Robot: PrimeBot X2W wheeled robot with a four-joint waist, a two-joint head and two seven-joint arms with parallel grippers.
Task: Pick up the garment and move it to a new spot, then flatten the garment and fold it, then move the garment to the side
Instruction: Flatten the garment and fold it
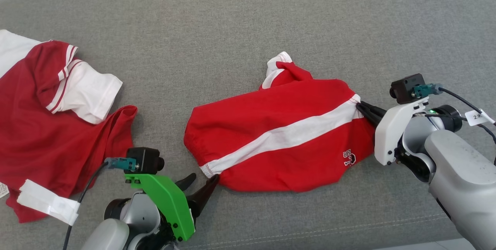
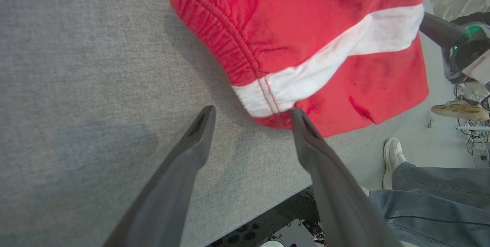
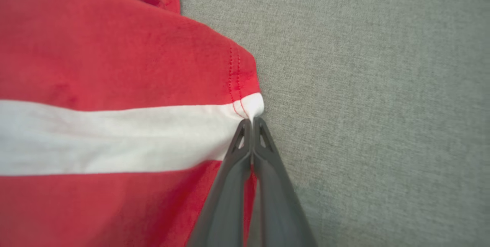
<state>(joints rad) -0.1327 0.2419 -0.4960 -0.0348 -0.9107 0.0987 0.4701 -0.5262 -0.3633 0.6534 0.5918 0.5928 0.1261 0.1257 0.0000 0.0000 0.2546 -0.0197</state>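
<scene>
Head view: the garment (image 1: 279, 137) — red shorts with a white stripe running across — lies rumpled at the middle of the grey cushion (image 1: 232, 17); my right claw (image 1: 361, 107) comes in from the right and is clenched on the cloth where the stripe ends; my left claw (image 1: 202, 182) stands released at the garment's lower left corner, one fingertip touching the hem, the other apart from it; a second red-and-white garment (image 1: 46, 126) lies well apart at the left edge.

Left wrist view: my two fingers are spread wide over the cushion (image 2: 76, 86); the right-hand tip meets the gathered waistband end of the garment (image 2: 306, 36), just below the stripe; nothing is held between them; past the cushion's edge stand a person's leg (image 2: 432, 193) in jeans and a pale shoe (image 2: 394, 155).

Right wrist view: my fingers are pressed together, tips pinching the stitched edge of the garment (image 3: 115, 67) at the stripe's end — the cloth spreads left, bare cushion (image 3: 383, 86) to the right.
</scene>
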